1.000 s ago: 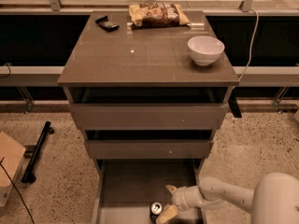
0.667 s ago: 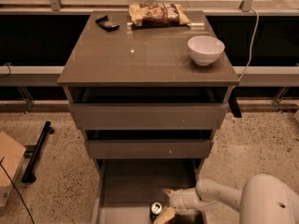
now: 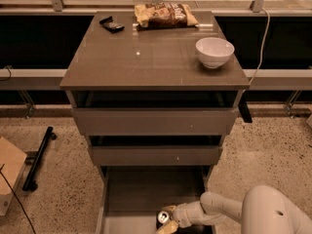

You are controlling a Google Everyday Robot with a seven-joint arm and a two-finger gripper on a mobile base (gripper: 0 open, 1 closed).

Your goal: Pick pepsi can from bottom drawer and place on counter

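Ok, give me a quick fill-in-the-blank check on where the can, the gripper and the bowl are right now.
1. The pepsi can is in the ____ drawer, not yet on the counter.
2. The gripper is down in that drawer, right beside the ____.
3. The bowl standing on the counter is ____ in colour.

Missing words: bottom; pepsi can; white.

The counter [image 3: 146, 57] is showing a glossy, smooth finish. The bowl [image 3: 214, 51] is looking glazed. The gripper [image 3: 167, 225], in smooth pale plastic, is sitting in the matt bottom drawer [image 3: 141, 191] beside the shiny metal-topped pepsi can [image 3: 162, 217]
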